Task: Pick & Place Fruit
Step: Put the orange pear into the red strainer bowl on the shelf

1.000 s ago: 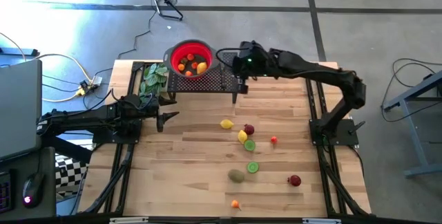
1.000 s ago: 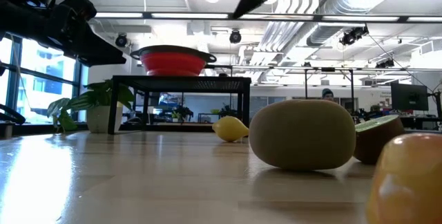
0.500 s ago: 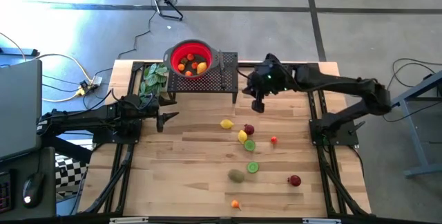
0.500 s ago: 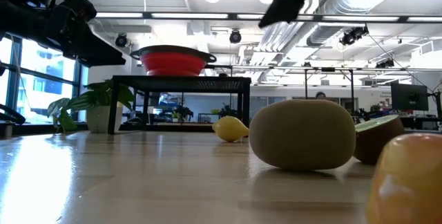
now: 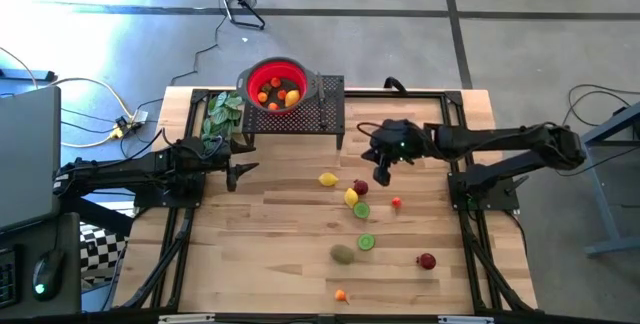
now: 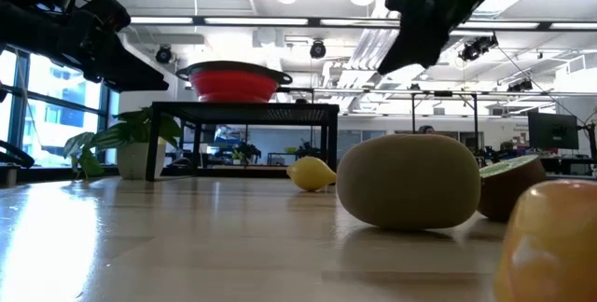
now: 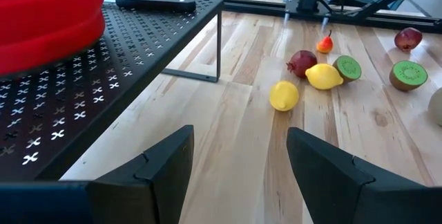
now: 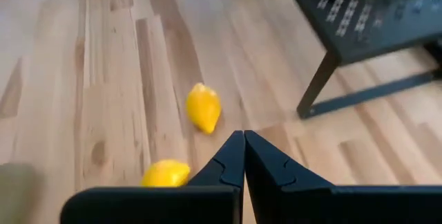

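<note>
The right end effector [image 5: 381, 177], fingers pressed together and carrying nothing, is hanging just beyond the lemon [image 5: 327, 179] lying loose on the table [image 5: 280, 224], risking knocking it away if descending unopened, while the left end effector [image 5: 238, 172], open and empty, is waiting beside the red bowl [image 5: 275, 84].

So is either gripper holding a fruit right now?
No. The right gripper is shut on nothing above the table; the left gripper is open and empty beside the black rack.
</note>
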Controlling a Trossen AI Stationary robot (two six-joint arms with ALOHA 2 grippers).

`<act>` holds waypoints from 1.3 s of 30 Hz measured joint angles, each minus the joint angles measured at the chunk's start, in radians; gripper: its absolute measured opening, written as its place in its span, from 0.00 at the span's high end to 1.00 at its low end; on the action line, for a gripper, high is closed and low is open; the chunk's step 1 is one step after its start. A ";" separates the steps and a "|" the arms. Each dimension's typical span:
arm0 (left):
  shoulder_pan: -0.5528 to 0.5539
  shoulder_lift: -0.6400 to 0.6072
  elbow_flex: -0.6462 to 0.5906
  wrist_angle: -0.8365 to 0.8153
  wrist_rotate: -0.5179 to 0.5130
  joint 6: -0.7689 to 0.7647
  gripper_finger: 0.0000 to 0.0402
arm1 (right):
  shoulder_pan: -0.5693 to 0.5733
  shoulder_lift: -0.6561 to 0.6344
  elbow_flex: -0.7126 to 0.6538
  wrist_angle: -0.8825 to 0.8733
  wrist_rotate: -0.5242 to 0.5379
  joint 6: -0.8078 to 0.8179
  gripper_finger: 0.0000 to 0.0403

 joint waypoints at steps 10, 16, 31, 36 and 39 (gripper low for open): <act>0.000 0.000 0.000 0.000 -0.003 0.000 0.43 | 0.054 -0.003 -0.004 -0.143 -0.003 0.167 1.00; 0.000 0.000 0.000 0.001 -0.003 0.000 0.43 | 0.080 -0.003 -0.004 -0.355 -0.042 0.353 1.00; 0.000 0.000 0.000 0.001 -0.002 0.000 0.43 | 0.158 -0.002 -0.004 -0.559 -0.157 0.498 1.00; 0.000 0.000 0.000 0.001 -0.002 0.000 0.43 | 0.203 -0.002 -0.004 -0.561 -0.183 0.368 1.00; 0.000 0.000 0.000 0.001 0.002 0.000 0.43 | 0.229 -0.002 -0.004 -0.561 -0.171 0.355 0.99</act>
